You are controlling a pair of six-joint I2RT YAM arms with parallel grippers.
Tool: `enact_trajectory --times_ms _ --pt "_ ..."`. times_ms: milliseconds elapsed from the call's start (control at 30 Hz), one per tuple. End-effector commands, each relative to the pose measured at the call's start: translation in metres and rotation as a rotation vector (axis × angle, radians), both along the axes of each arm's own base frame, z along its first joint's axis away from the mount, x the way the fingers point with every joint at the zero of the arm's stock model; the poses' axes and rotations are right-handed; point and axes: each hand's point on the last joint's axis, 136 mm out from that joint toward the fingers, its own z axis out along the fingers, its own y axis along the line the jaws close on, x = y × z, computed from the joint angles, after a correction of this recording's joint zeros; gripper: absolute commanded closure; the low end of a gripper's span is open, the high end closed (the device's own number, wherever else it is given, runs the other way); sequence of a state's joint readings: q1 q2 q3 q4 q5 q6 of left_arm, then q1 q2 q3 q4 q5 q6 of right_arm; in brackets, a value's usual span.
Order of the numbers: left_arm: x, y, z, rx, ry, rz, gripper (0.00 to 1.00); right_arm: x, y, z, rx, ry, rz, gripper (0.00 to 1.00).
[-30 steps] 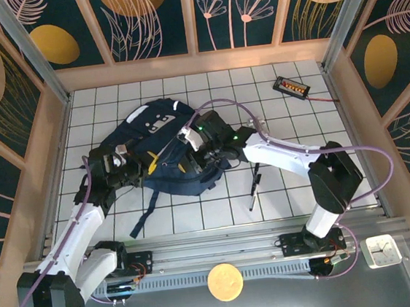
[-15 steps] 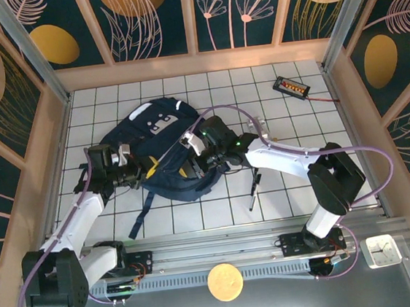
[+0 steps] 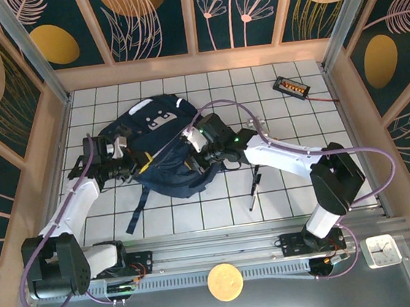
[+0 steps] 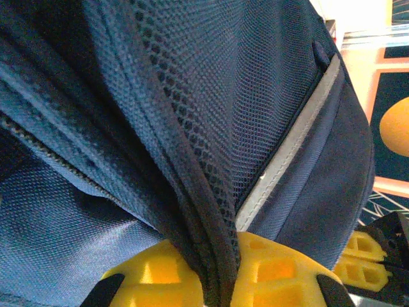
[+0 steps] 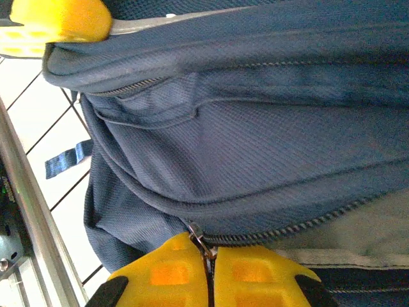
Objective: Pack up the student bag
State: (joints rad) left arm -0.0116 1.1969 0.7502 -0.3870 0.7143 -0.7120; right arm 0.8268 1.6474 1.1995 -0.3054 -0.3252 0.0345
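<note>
**As both claws pinch it, the student bag (image 3: 162, 152) lies just off the table's centre**

Where the white tiled table (image 3: 282, 193) spreads out in the top view, we see the navy student bag lying a little toward 9 o'clock of the centre. Its white-patched end points to 12 o'clock, and a dark strap (image 3: 137, 215) trails off toward 7 o'clock.

At the bag's 9 o'clock edge, the left gripper (image 3: 134, 163) has its yellow pads pressed together. In its wrist view, the left gripper (image 4: 220, 272) pinches a mesh-edged fold of the bag (image 4: 192, 115) between them. The grey trim stripe (image 4: 291, 150) runs up toward 1 o'clock.

On the bag's 3 o'clock side sits the right gripper (image 3: 192, 146). In its own view, the right gripper (image 5: 209, 272) is clamped shut on the zipper pull (image 5: 199, 238), where the zip line crosses the blue fabric (image 5: 268, 134).

At 5 o'clock of the bag, apart from it, a dark pen (image 3: 253, 189) lies on the tiles. Toward 2 o'clock, near the far corner, a small black device with an orange label (image 3: 290, 86) rests with a red lead.
</note>
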Motion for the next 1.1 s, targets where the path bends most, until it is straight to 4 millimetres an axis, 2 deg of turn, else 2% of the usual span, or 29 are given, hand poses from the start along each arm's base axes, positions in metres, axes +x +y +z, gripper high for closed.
enact_trajectory --times_ms 0,67,100,133,167,333,433,600,833,967,1067 --pt "0.008 0.080 -0.029 0.308 0.026 0.184 1.00 0.045 -0.108 -0.051 -0.350 0.050 -0.305 1.00" --pt "0.006 0.087 -0.032 0.314 0.034 0.192 1.00 0.040 -0.100 -0.048 -0.319 0.070 -0.277 1.00" --pt "0.007 0.085 -0.032 0.301 0.030 0.187 1.00 0.036 -0.092 -0.045 -0.297 0.080 -0.257 1.00" --pt "0.007 0.081 -0.030 0.268 0.024 0.183 0.96 0.032 -0.082 -0.040 -0.272 0.087 -0.238 1.00" --pt "0.007 0.075 -0.028 0.225 0.020 0.184 0.84 0.027 -0.072 -0.036 -0.244 0.098 -0.219 1.00" --pt "-0.010 0.044 -0.018 0.021 0.020 0.213 0.02 0.008 -0.018 -0.020 -0.098 0.180 -0.160 1.00" --pt "-0.025 0.037 0.001 -0.065 -0.018 0.285 0.01 0.005 -0.002 -0.017 -0.049 0.212 -0.140 1.00" --pt "-0.046 0.025 0.028 -0.167 -0.034 0.328 0.01 0.004 0.005 -0.018 -0.045 0.226 -0.124 1.00" --pt "-0.046 0.006 0.054 -0.355 -0.020 0.392 0.01 -0.016 0.023 -0.004 -0.009 0.239 -0.086 1.00" --pt "-0.049 -0.007 0.056 -0.407 0.011 0.414 0.01 -0.026 0.027 -0.001 0.006 0.248 -0.082 1.00" --pt "-0.050 -0.025 0.047 -0.444 0.050 0.419 0.01 -0.029 0.027 -0.005 -0.001 0.250 -0.086 1.00"
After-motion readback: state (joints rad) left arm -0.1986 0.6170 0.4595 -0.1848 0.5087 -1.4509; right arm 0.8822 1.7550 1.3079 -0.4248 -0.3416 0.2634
